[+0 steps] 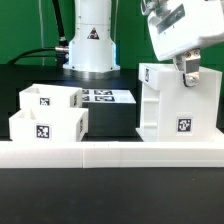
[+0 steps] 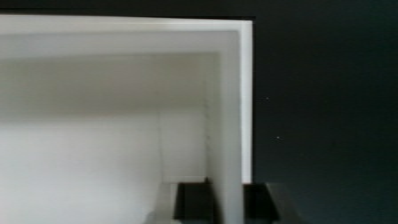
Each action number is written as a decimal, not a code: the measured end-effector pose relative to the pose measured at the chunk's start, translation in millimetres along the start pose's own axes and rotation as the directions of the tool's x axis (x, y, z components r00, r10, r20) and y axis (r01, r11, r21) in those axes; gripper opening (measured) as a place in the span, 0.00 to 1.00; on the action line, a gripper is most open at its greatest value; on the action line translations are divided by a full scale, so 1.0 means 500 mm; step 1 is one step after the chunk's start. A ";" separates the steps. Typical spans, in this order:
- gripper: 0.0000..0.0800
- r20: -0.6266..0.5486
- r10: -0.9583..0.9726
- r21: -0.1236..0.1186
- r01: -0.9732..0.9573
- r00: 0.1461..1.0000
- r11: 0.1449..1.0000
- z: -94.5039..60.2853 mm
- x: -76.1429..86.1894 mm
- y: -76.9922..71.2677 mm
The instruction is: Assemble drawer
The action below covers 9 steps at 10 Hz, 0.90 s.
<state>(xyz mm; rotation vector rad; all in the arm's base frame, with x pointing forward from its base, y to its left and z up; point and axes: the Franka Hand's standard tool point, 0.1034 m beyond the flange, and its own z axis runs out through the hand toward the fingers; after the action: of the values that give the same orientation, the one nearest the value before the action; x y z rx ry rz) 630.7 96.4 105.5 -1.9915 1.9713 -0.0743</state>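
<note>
The tall open-fronted white casing [image 1: 180, 105] stands upright at the exterior view's right, with a square tag on its front. My gripper [image 1: 189, 72] comes down on its top edge. In the wrist view my gripper [image 2: 228, 192] has one dark finger on each side of the casing's thin side wall [image 2: 231, 100], shut on it. The casing's pale inside [image 2: 107, 120] fills most of that view. Two small white trays with tags, one behind [image 1: 48, 98] and one in front [image 1: 45, 127], sit side by side at the exterior view's left, apart from the casing.
A long low white rail [image 1: 110, 152] runs across the front of the black table. The marker board [image 1: 100, 97] lies flat between the trays and the casing. The arm's base [image 1: 90, 40] stands at the back.
</note>
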 end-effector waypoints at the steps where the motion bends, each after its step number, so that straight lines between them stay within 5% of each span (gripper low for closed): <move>1: 0.07 0.002 0.007 0.002 -0.007 1.000 1.000 0.003 0.001 -0.015; 5: 0.07 0.007 0.007 -0.013 -0.007 1.000 1.000 0.008 0.001 -0.023; 8: 0.70 0.014 -0.043 -0.017 0.043 0.999 0.999 0.005 -0.011 -0.019; 9: 0.70 0.017 -0.077 -0.016 0.077 0.997 0.997 -0.005 -0.016 -0.014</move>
<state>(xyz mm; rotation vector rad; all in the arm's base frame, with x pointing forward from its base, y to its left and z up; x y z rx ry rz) 636.4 103.8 111.3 -2.0718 1.8914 -0.0597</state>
